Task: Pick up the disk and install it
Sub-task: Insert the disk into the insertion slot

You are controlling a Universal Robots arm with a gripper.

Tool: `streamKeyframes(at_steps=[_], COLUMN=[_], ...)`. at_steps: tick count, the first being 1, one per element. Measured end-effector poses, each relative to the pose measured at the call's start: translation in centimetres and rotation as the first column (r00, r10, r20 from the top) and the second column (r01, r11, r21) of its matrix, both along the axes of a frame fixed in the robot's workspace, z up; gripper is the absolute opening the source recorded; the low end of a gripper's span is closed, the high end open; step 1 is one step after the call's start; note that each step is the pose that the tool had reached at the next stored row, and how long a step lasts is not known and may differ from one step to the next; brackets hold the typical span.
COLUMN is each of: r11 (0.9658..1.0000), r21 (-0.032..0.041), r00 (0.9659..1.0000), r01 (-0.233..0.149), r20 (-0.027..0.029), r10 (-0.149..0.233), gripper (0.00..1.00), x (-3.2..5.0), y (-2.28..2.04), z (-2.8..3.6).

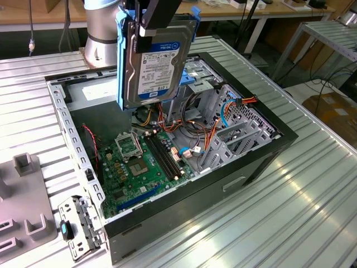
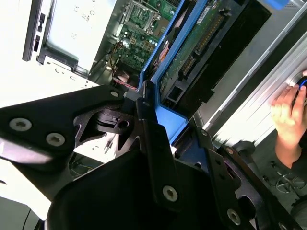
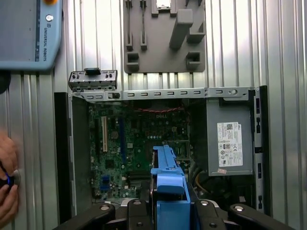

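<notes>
On the exterior view's left, a grey fixture plate (image 1: 25, 195) lies on the ribbed metal counter (image 1: 290, 195); just beside it, at the corner of the open computer case (image 1: 184, 215), lies a small metal bracket (image 1: 78, 226); inside the case the green motherboard (image 1: 139, 167) lies flat, bare to the camera; above the case's far part hangs the disk (image 1: 150, 72), upright on edge, its white label with the blue band facing the camera, blue rails along both sides, its lower edge clear of the board; the gripper (image 1: 156, 22) reaches down from the top, jaws clenched on the disk's upper end; in the second wrist view the black fingers (image 2: 153, 143) press against the blue rail, and the disk (image 2: 192, 52) shows its circuit side; toward the exterior view's right stands a metal cage with a blue top (image 1: 203, 81), then orange and blue cables (image 1: 223, 120); in the first wrist view the grey power-supply box (image 3: 229, 143) sits in a corner of the case, and a person's hand (image 3: 7, 191) is at the far left edge, across the case from it.
</notes>
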State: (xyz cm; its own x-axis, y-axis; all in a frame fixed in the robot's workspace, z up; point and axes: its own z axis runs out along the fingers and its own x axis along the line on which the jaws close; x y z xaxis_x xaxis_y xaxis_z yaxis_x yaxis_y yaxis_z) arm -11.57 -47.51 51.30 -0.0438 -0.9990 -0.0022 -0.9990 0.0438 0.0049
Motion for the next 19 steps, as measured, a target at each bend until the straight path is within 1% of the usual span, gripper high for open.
streamKeyframes(at_steps=[5,9,19], r11=[1.0,1.0,1.0], r21=[0.0,-0.0001,0.0], r00=[1.0,1.0,1.0], r01=[0.0,0.0,0.0], r20=[0.0025,0.0025,0.0025], r10=[0.0,0.0,0.0], gripper=[0.37,0.37,0.37], x=[0.23,0.25,0.25], y=[-0.01,-0.03,-0.46], z=[-0.06,-0.07,-0.07])
